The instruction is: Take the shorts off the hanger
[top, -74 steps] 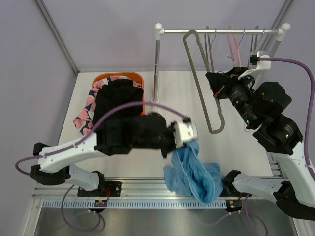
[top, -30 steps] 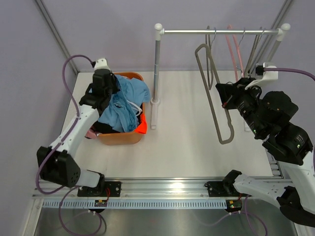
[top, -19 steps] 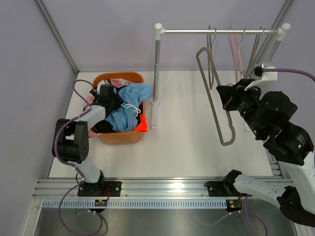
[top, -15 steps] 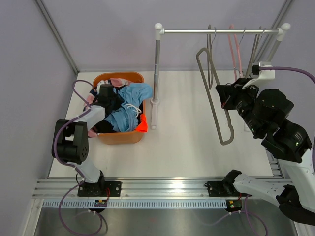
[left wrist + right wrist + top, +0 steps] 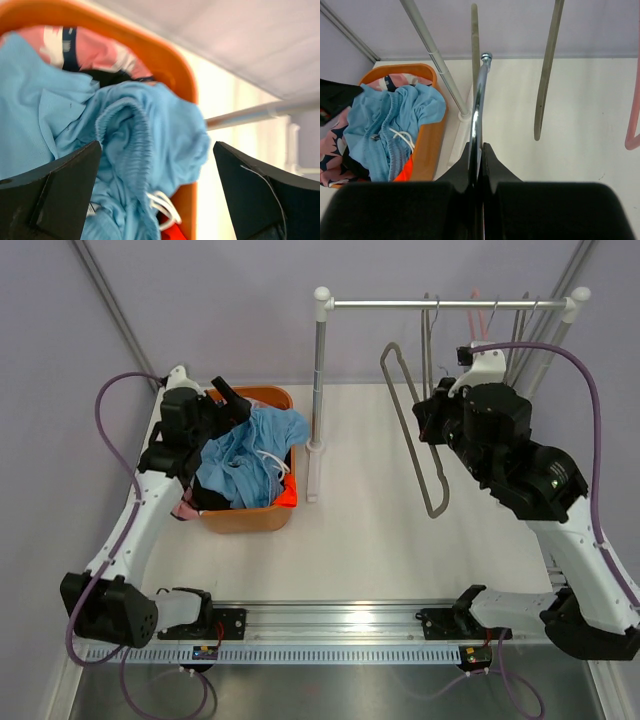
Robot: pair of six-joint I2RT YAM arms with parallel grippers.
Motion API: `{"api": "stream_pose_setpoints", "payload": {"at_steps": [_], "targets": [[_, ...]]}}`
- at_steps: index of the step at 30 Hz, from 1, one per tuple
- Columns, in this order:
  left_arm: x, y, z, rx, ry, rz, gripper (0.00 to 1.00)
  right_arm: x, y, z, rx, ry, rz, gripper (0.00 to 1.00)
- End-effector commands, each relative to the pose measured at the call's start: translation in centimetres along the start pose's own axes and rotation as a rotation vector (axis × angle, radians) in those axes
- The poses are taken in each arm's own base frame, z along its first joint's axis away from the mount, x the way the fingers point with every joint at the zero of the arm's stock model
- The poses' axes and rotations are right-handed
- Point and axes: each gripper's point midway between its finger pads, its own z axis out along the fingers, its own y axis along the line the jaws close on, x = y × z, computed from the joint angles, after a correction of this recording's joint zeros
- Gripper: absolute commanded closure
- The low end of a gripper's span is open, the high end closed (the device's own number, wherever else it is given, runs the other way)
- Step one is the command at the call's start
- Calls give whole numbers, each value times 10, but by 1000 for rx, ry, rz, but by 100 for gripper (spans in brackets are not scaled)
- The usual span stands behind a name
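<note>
Left pincer [image 5: 235, 400] [image 5: 157, 150]: spread wide, gripping nothing, poised just over the light blue shorts [image 5: 245, 450] [image 5: 145, 130] [image 5: 385, 125]. Beneath it, those shorts heaped on top inside an orange basket [image 5: 240, 520] [image 5: 175, 75] [image 5: 427, 150], a white drawstring loose across the folds. Under and around them, black shorts [image 5: 215, 498] [image 5: 115, 77] deeper in, pink patterned shorts [image 5: 185, 505] [image 5: 95, 45] [image 5: 332, 150] spilling over the basket's left rim, and a patch of orange shorts [image 5: 288, 498] [image 5: 406, 170] at the near right corner. Basket standing at the far left of the pale worktop [image 5: 360, 550], just left of a white post [image 5: 318, 390]. Right pincer [image 5: 430, 422] [image 5: 479, 150]: clamped narrow on the metal hook of a grey hanger [image 5: 415, 430] [image 5: 479, 110], with the hanger tilted, below the rail and well apart from the basket. Above that, a horizontal rail [image 5: 440, 304] running from the post to the right, with more hangers on it, among them a pink hanger [image 5: 478, 315] [image 5: 632, 125].
</note>
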Motion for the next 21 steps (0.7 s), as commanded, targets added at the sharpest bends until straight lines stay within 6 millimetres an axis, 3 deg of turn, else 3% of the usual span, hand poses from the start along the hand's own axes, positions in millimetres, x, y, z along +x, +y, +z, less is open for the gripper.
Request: {"api": "stream_pose_setpoints", "payload": {"at_steps": [1,4,5,6,11,12,13,16,18,20,21], "targets": [[-30,-33,-43,137,-68,76,1,-9,2,11,45,-7,-1,100],[-37,-49,-75,226,-93,140,1,-9,6,34,82,17,-59,100],[-36,-53,-84,260,-88,174,1,-20,3,37,97,-3,-56,100],[-40,-57,-101,290,-111,192,1,-15,2,52,121,23,-76,100],[-22,-57,-146,379,-110,284,1,-38,1,92,51,10,-40,100],[-20,-56,-152,389,-116,298,1,-39,-9,107,58,18,-46,100],[-20,-56,-165,402,-136,310,1,-44,0,112,-10,8,-46,100],[-13,-54,-180,430,-165,317,1,-50,4,131,-92,3,-76,100],[-6,-52,-182,446,-166,321,1,-44,4,145,-114,32,-118,100],[-5,-50,-184,448,-184,323,1,-54,5,147,-143,22,-140,100],[1,-46,-181,442,-170,324,1,-44,3,158,-151,55,-169,100]]}}
